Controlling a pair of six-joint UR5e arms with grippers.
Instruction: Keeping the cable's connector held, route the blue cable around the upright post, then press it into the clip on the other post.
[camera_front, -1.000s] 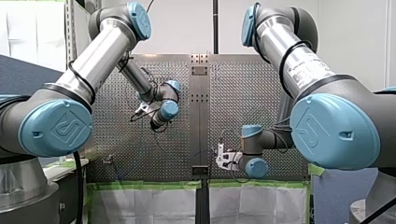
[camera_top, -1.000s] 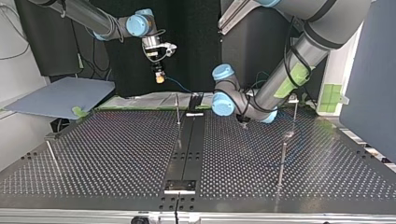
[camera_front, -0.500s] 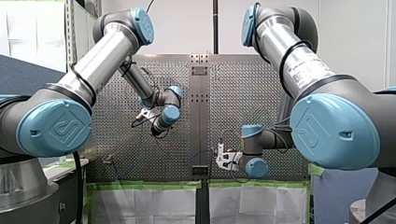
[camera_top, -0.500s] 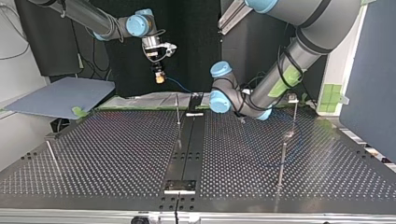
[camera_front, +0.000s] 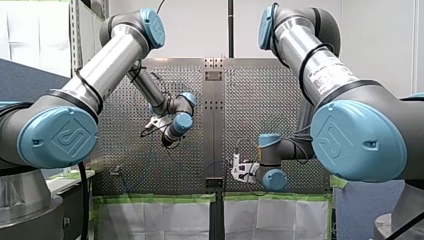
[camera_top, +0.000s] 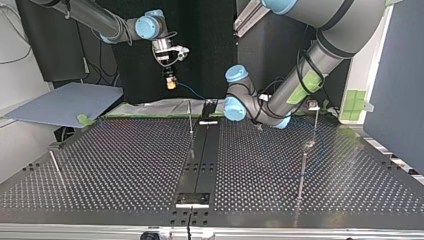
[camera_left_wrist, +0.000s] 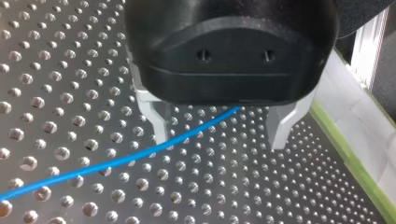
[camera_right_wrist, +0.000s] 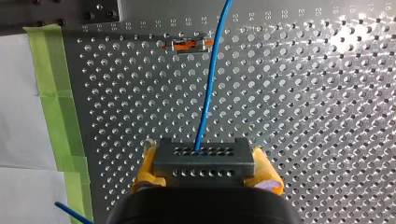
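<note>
Our left gripper hangs low over the table, metal fingers spread wide, nothing gripped. The blue cable runs under it, between the fingers, nearer one of them. Our right gripper sits well above the table, yellow pads clamped on the grey connector. The cable leaves the connector ahead of this gripper and passes just beside an orange fitting.
</note>
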